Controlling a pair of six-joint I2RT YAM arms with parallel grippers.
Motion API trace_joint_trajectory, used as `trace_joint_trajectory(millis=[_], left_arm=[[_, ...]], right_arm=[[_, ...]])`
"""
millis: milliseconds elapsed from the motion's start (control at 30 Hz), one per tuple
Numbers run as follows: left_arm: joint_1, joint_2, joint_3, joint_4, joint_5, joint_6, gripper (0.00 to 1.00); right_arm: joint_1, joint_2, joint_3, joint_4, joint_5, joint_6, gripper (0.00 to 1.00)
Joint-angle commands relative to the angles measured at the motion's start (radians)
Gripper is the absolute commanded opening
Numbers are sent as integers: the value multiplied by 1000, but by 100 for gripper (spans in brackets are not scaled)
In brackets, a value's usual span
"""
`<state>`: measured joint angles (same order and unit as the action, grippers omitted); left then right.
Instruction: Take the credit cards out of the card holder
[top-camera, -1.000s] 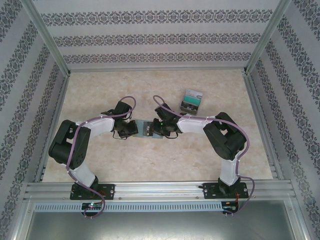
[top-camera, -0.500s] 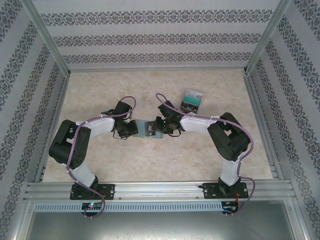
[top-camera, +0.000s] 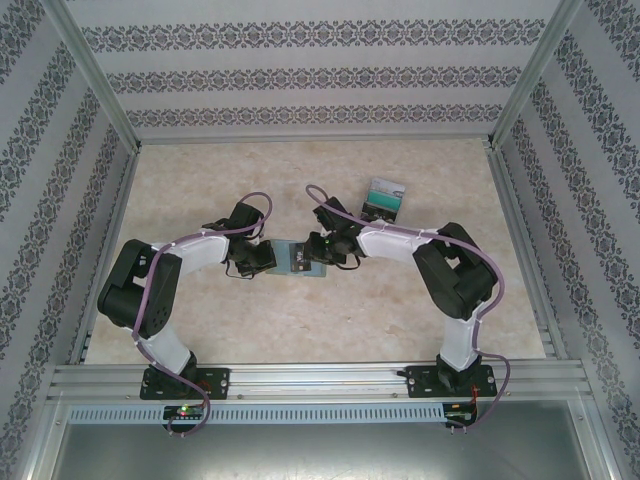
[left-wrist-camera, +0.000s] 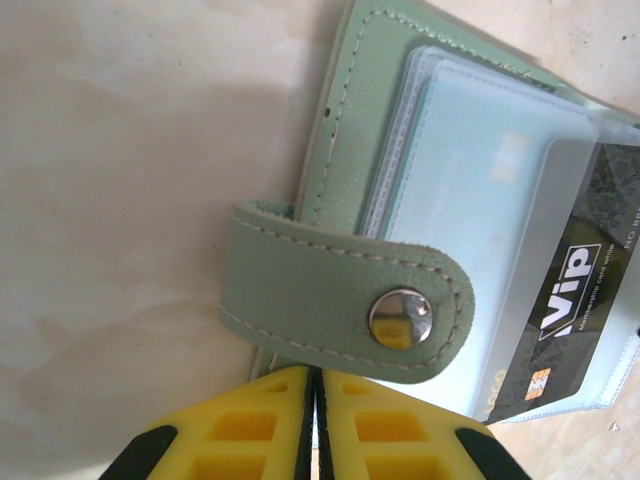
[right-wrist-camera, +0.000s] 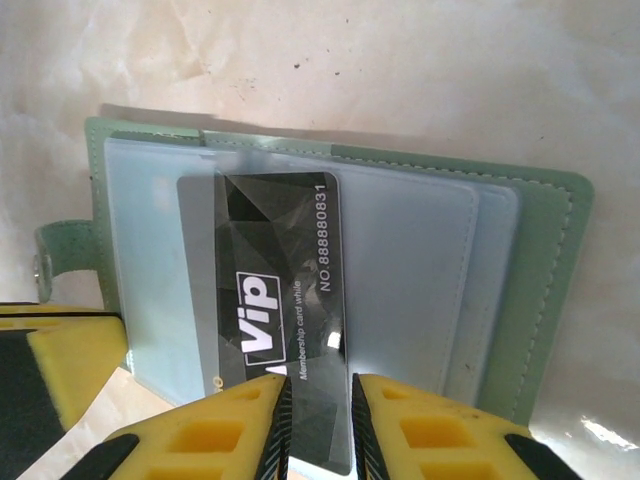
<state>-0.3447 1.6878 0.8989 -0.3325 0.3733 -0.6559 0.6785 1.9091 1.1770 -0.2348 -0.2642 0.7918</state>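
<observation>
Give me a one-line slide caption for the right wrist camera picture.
Right claw is part open over a dark "VIP" membership card, part-drawn from the clear sleeves of an open pale green leather card holder.

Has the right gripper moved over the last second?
Yes, slightly. In the top view the right gripper has drawn back a little toward the stack of cards lying on the table, away from the left gripper.

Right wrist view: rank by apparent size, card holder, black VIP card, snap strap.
1. Card holder, open flat, spans most of the frame.
2. Black VIP card, part-way out of a clear sleeve, lower end between the right gripper fingers.
3. Snap strap, just a stub at the left edge, so its true size is unsure.
</observation>
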Motion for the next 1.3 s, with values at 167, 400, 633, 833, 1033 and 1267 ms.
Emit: trace_joint_trajectory(millis=[167,400,633,833,1033,1267], left_arm=[[7,10,5,-25,15,3,10],[7,12,5,-25,17,5,10],[9,10,3,-23,18,3,10],[7,10,2,-23,18,4,9],[8,7,2,-25,19,4,9],[8,5,2,-28,15,4,9]], right_arm=[[6,57,32,-6,-33,-26,25],[7,70,38,58,-94,-5,25],[8,73,38,87,-113,15,24],[9,77,38,121,-134,37,24],[9,91,27,131,-132,50,18],[1,71,-10,133,-101,58,0]])
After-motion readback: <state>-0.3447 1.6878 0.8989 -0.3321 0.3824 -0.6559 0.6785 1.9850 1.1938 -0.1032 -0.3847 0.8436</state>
